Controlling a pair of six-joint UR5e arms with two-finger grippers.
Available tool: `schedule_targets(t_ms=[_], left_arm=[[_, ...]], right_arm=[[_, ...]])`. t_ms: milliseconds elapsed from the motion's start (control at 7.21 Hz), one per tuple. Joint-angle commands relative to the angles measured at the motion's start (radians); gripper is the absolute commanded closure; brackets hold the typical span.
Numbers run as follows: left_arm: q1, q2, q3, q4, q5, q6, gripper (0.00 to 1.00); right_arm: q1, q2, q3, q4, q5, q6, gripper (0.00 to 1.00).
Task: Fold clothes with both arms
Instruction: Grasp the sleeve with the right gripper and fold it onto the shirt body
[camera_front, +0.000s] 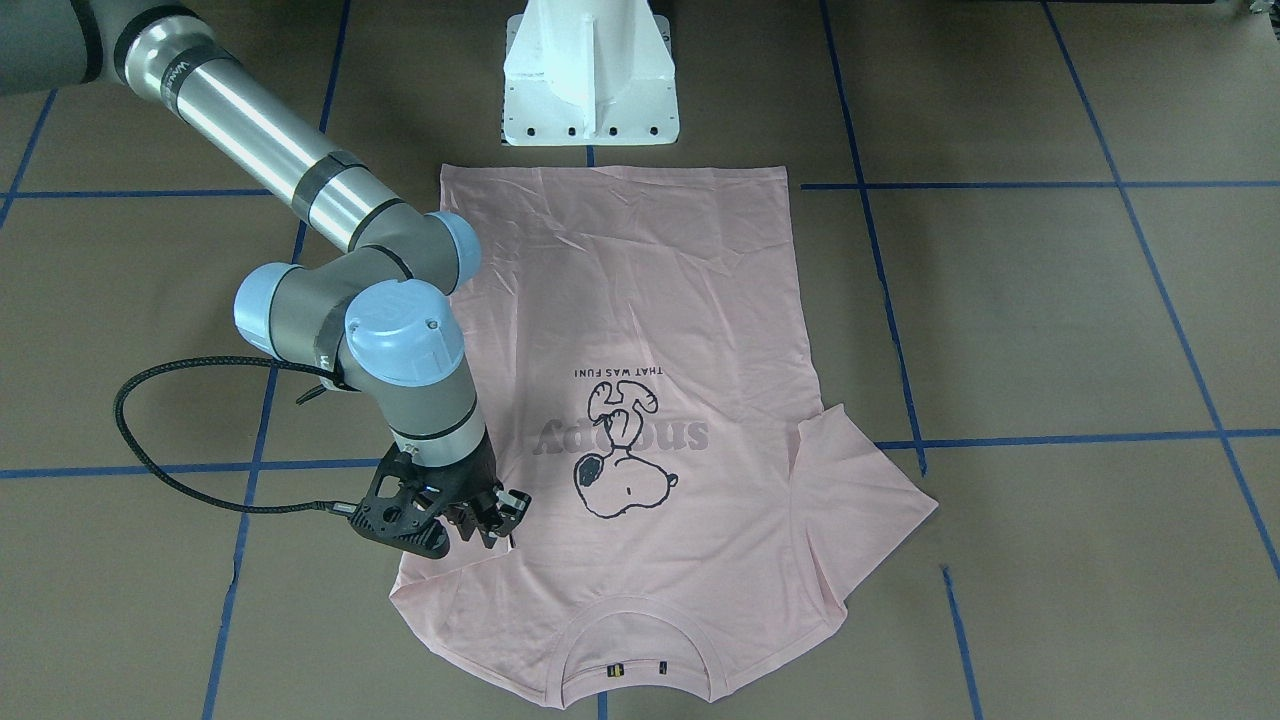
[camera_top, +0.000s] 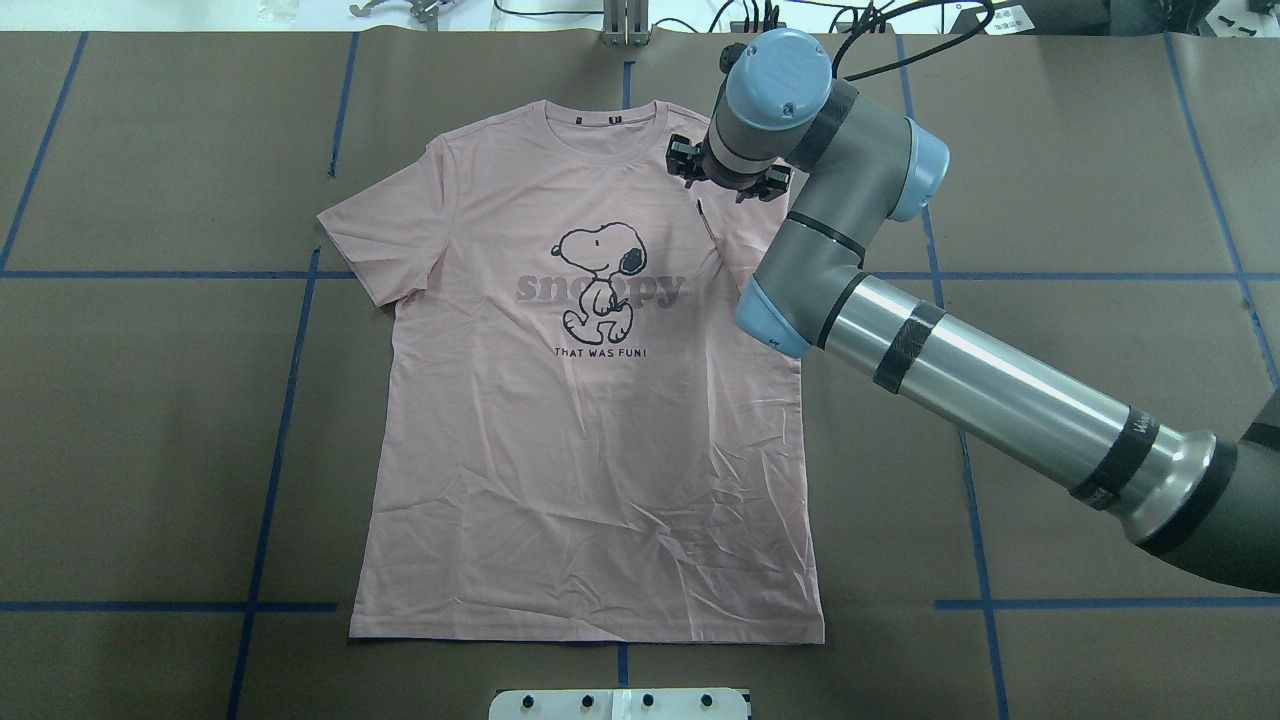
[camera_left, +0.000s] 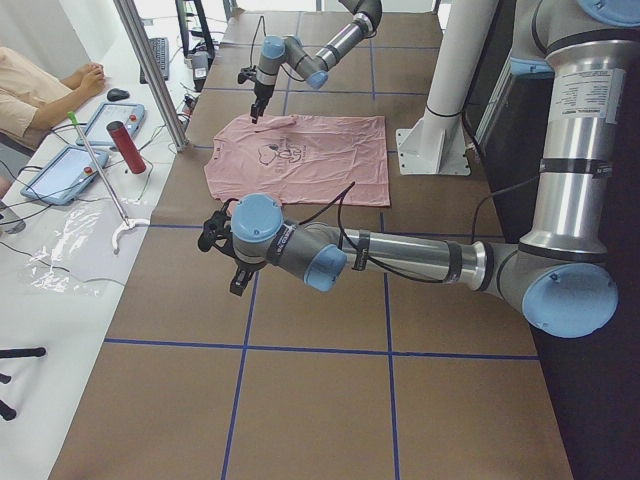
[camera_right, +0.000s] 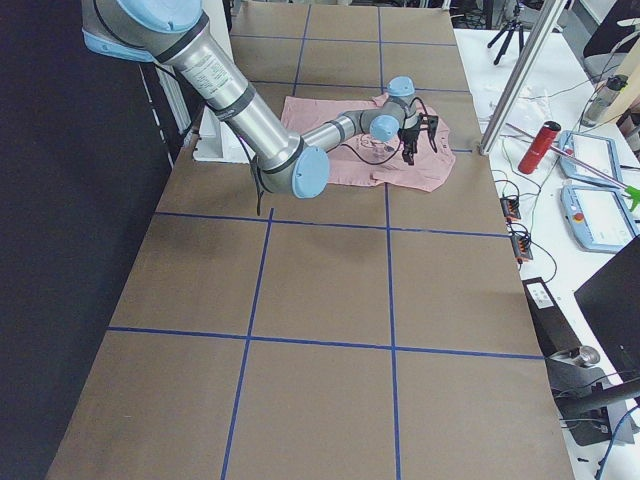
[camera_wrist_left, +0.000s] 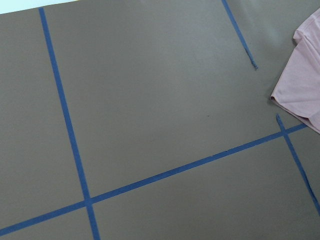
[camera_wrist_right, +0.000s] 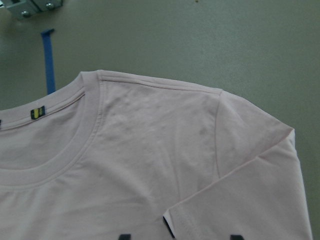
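1. Overhead exterior view, leftmost: the left hand (camera_left: 225, 258) did not appear. Only the side view showed it, over bare worktop (camera_top: 150, 400) well apart from the T-shirt (camera_top: 590, 450). It was released, not clenched.
2. The T-shirt lay flat, print up, its long axis running from the hem by the robot to the far collar. Its left sleeve (camera_top: 375, 235) was spread out.
3. The right sleeve (camera_wrist_right: 240, 200) lay folded inward over the chest.
4. The right hand (camera_top: 728, 175) hovered over that shoulder, released and grasping nothing. It was clearly the nearer hand, so the left sleeve likely needs the left hand to reach across.
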Motion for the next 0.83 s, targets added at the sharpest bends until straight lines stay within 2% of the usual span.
schedule_targets(t_ms=[0,139,277,416,554,693], left_arm=[[0.144,-0.082,0.011,-0.127,0.001,-0.289,0.0],[0.273,-0.154,0.037,-0.132,0.018,-0.42,0.0],[0.345,-0.195,0.04,-0.132,0.15,-0.562,0.0],[0.399,-0.213,0.039,-0.131,0.205,-0.62,0.0],[0.401,-0.226,0.04,-0.123,0.205,-0.63,0.0],[0.401,-0.237,0.101,-0.134,0.205,-0.627,0.0]], right_arm=[[-0.003,-0.162,0.242,-0.004,0.005,-0.01,0.0],[-0.002,-0.231,0.33,-0.004,0.007,-0.01,0.0],[-0.003,-0.305,0.422,-0.004,0.013,-0.012,0.0],[-0.002,-0.369,0.508,-0.004,0.062,-0.012,0.0],[-0.002,-0.42,0.591,-0.002,0.115,-0.014,0.0],[0.0,-0.431,0.652,-0.019,0.131,-0.015,0.0]])
